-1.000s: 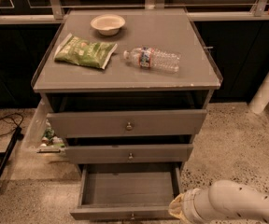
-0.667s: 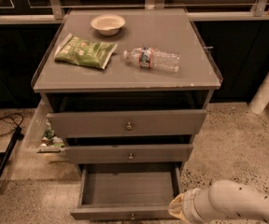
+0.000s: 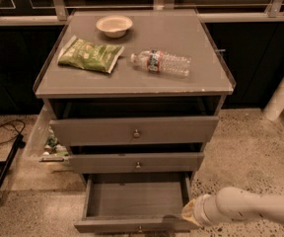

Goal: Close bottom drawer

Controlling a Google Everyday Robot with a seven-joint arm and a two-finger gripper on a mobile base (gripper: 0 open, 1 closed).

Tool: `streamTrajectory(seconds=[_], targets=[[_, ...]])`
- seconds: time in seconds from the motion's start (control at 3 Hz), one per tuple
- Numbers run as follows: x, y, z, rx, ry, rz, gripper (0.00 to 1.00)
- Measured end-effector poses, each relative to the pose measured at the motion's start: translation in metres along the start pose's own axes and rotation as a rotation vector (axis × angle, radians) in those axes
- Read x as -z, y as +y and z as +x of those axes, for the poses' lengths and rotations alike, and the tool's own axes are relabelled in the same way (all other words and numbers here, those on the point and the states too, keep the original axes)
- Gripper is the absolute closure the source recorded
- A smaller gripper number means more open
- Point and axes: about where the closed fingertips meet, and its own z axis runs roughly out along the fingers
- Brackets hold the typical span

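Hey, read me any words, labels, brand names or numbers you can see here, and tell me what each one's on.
Nothing here can be read as text.
Label on the water bottle: too blurred to read.
Print on the green snack bag: too blurred to read.
On the bowl: no writing visible.
On the claw, at the right front corner of the open bottom drawer: no marking visible.

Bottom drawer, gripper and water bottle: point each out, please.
bottom drawer (image 3: 134, 199), camera view, bare inside floor.
gripper (image 3: 187, 216), camera view, tip at the drawer's front right corner.
water bottle (image 3: 160, 63), camera view, middle of its body.
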Motion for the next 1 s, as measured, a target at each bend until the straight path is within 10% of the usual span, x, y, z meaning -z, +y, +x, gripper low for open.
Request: streamTrajectory(seconds=[1.0], targets=[[-0.048,-0.065,0.071,-0.035,-0.116,0.075,1.00]])
